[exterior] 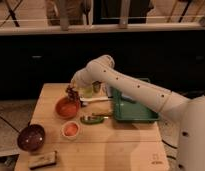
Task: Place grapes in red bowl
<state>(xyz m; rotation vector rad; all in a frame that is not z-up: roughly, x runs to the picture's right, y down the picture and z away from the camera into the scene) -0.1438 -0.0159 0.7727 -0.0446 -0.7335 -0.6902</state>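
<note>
Now, main risk: the grapes (72,93) are at the tip of my gripper (73,90), above the far rim of the red bowl (67,107) rather than over its middle. Let go from here, and I judge the bunch may catch the rim and roll off behind it onto the table (111,145).
Cause: the bunch is small and the rim lies just under it. I reach in from the back right, so a drop would favour that back edge.
Second risk: coming down too low would press on the rim and shove the bowl toward the small pale bowl (71,130) near its front.
Third risk: a yellow-green object (87,91) and a pale utensil (96,100) lie just beside my wrist, and a sideways swing could knock them.
Pincer state: cannot tell whether I am clamped on the grapes or not; the dark bunch hides the tip.
Arm pose: my arm (131,90) climbs from my body at right, over the green tray (138,112), to a high bend behind the table. It then drops steeply down and left to the bowl.
Step, my reading: around the release, whether begun or not I cannot tell, with the grapes not yet inside the bowl.
Next move calls for: if the release is under way, finishing it here, then moving away.
</note>
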